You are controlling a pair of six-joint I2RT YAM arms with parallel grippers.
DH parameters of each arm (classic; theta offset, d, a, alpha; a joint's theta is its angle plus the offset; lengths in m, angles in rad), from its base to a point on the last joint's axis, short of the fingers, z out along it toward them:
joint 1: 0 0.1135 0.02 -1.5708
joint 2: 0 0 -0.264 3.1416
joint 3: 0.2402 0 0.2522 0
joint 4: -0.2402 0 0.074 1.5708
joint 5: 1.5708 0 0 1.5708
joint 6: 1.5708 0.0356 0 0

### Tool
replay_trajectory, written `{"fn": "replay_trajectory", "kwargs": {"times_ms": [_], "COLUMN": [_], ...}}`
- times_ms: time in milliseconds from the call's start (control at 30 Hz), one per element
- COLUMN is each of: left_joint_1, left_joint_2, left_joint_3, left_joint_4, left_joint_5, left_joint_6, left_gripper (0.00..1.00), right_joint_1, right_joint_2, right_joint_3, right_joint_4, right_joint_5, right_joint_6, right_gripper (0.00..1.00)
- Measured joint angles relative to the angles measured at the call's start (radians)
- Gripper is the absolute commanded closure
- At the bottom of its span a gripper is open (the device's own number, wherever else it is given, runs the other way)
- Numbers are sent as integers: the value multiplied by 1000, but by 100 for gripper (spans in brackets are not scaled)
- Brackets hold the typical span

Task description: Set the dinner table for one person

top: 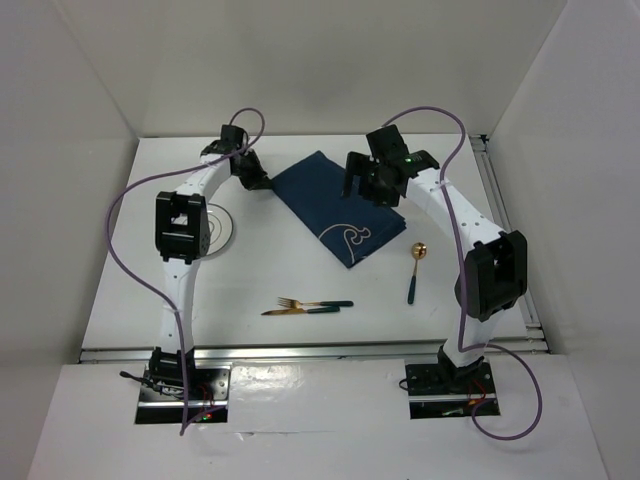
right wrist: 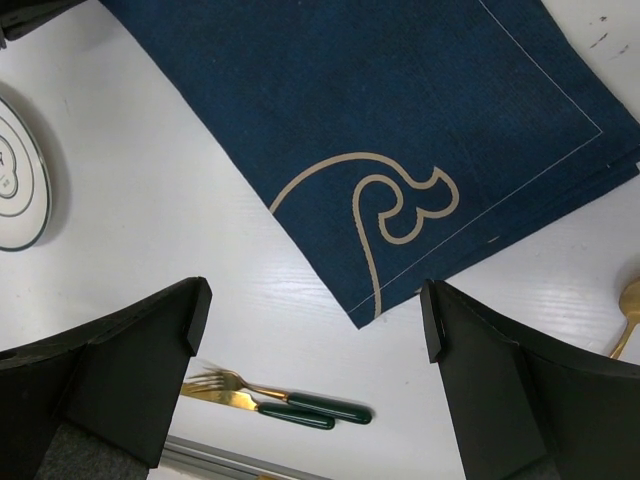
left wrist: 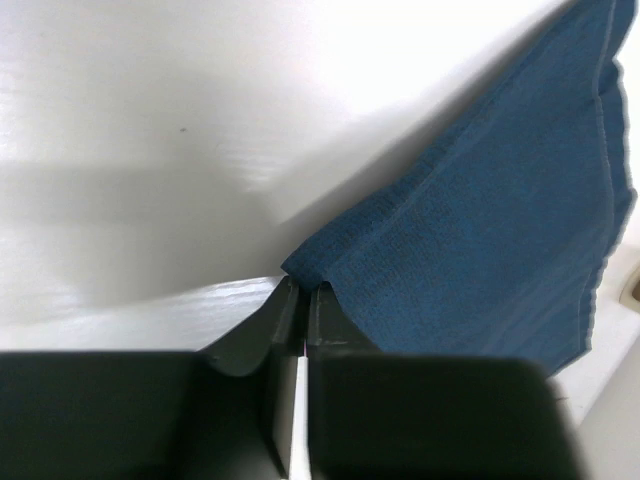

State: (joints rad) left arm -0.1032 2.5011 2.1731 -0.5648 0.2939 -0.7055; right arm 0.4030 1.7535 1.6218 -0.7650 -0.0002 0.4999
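The dinner table (top: 250, 275) is a plain white top with silver rails. A navy-blue placemat (top: 335, 205) with a cream drawing lies folded at its middle back. My left gripper (top: 262, 183) is shut on the placemat's left corner; in the left wrist view the fingers (left wrist: 303, 290) pinch the cloth (left wrist: 480, 230), which rises off the table. My right gripper (top: 368, 186) is open and empty above the placemat's right part; in its wrist view (right wrist: 315, 320) the placemat (right wrist: 400, 120) lies below.
A white plate (top: 224, 230) with dark rings sits left of the placemat, partly under the left arm, and shows in the right wrist view (right wrist: 15, 190). A gold fork (top: 315, 302) and knife (top: 300, 311) with green handles lie near the front. A gold spoon (top: 417, 262) lies at the right.
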Motion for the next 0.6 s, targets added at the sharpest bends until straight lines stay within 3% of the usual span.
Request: {"fn": "replay_trajectory", "kwargs": {"times_ms": [267, 433, 600], "left_joint_1": [23, 27, -7], "left_joint_2": [-9, -124, -443], "left_joint_3": [95, 90, -174], "left_joint_4": [73, 100, 181], "left_joint_5": [148, 209, 270], "left_joint_6": [-5, 0, 47], "left_gripper": [100, 100, 100], "right_joint_1": [-10, -32, -56], "right_joint_2": [-3, -31, -127], "right_joint_3": [0, -8, -79], "right_joint_4": [-4, -6, 19], "right_joint_5": [0, -4, -13], "right_joint_6": [0, -1, 3], "right_gripper": [0, 0, 0]}}
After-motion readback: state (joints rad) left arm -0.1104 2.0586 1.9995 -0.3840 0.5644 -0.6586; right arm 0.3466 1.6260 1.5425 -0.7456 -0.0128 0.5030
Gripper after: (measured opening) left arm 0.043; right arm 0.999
